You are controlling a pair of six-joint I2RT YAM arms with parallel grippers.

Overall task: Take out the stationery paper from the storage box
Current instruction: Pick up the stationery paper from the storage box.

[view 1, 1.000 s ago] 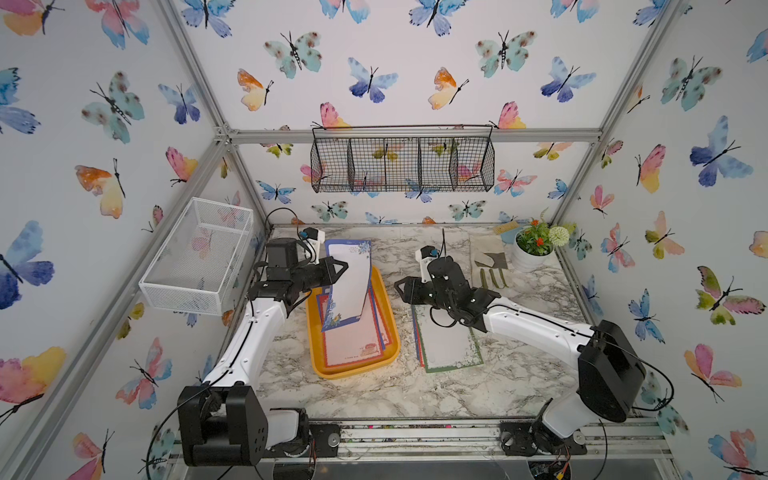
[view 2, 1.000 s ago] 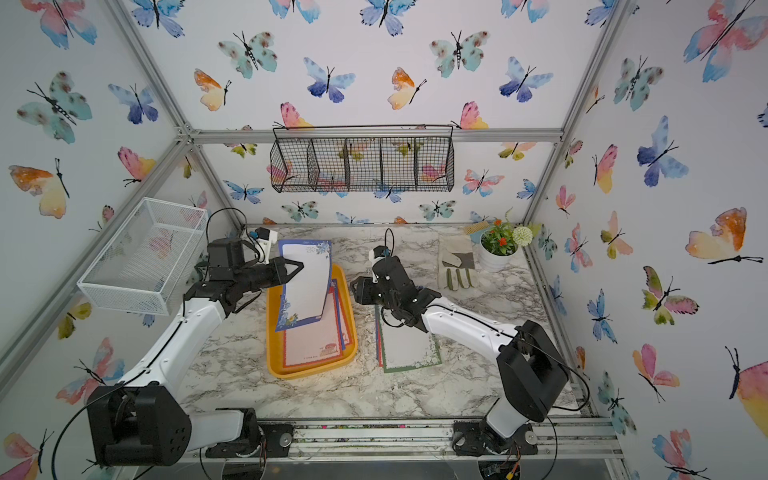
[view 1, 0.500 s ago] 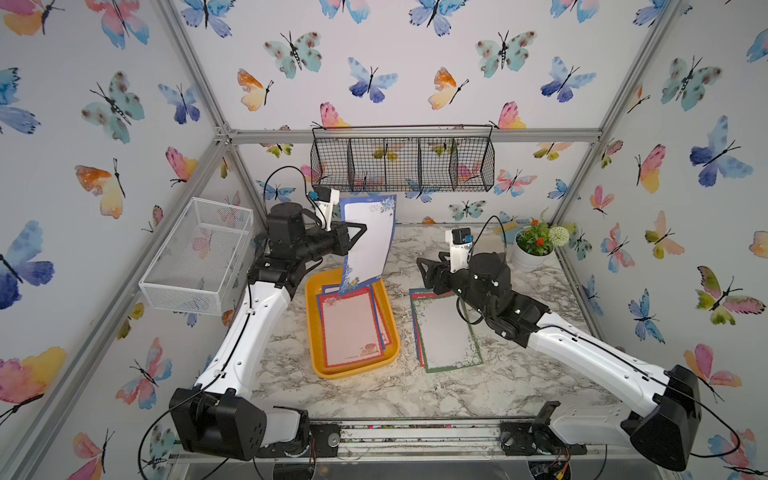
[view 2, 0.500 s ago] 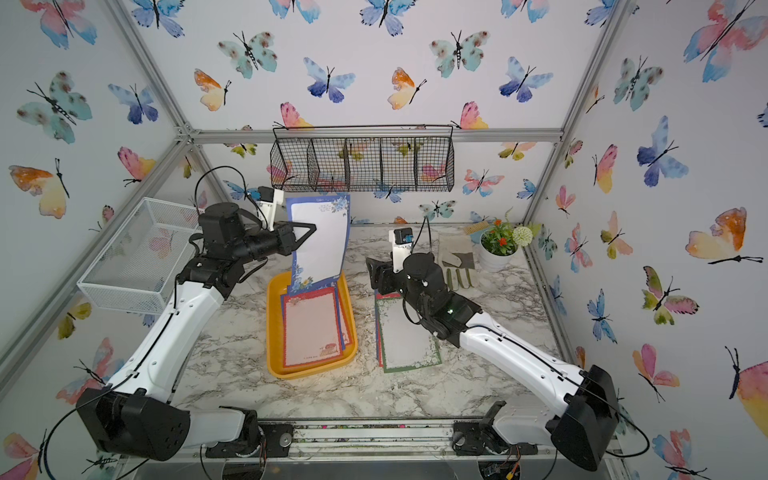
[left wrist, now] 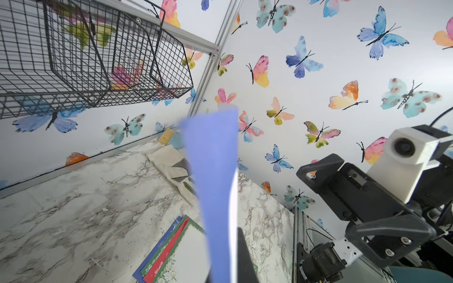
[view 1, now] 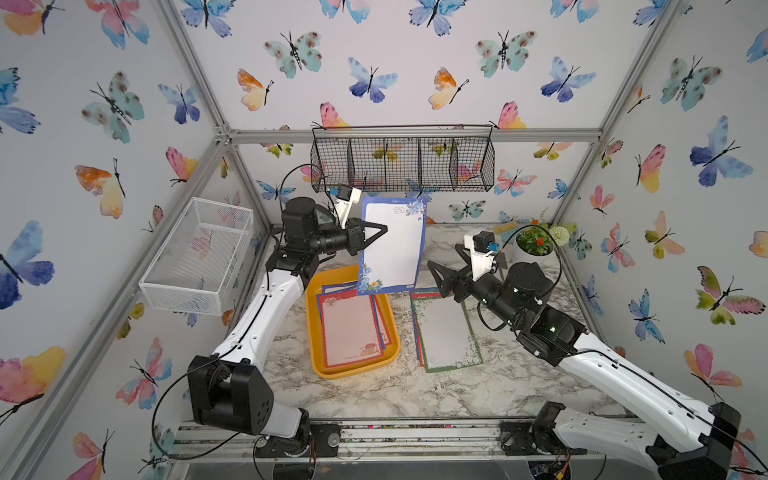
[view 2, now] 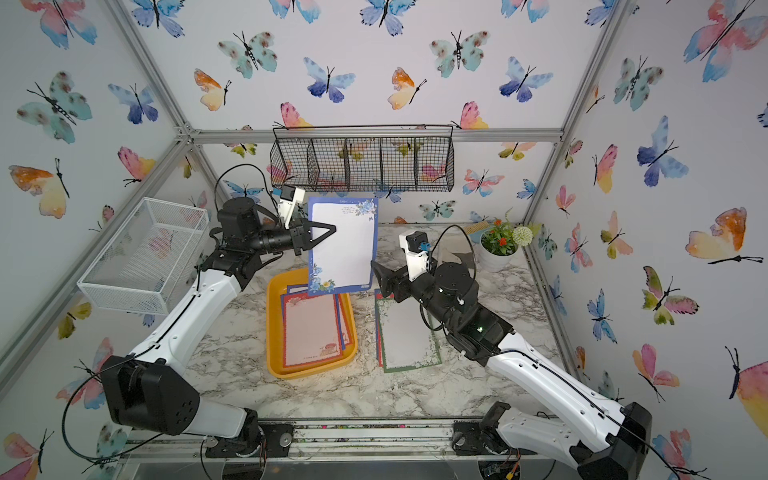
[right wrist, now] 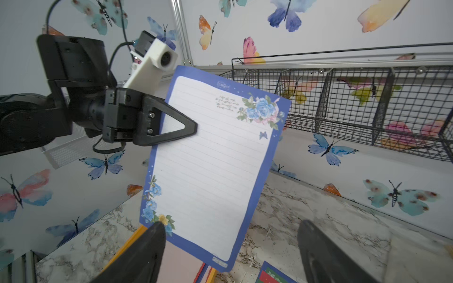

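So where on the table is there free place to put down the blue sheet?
Widest bare table is the front strip, bordered by the rail, the storage box and the sheet stack. The gap between box and stack is narrow. Back right is crowded by the flower pot and the right arm.

A robotics lab's test cell: aluminium framing [view 1: 540, 135] boxes in a small bench. Its wall panels [view 1: 415, 62] carry printed butterflies, and its tabletop [view 1: 353, 395] is marble-patterned. A white-and-black left arm [view 1: 257, 316] and right arm [view 1: 623, 382] rise from a metal rail [view 1: 415, 434] along the front edge, with exposed cables looping from their joints and a white camera [right wrist: 161, 57] bolted to a wrist. A black wire basket [view 1: 403, 164], a white mesh basket [view 1: 199, 249], a pot of flowers [view 1: 536, 245] and a yellow storage box [view 1: 353, 370] of stationery paper [view 1: 351, 328] serve as household-style props.
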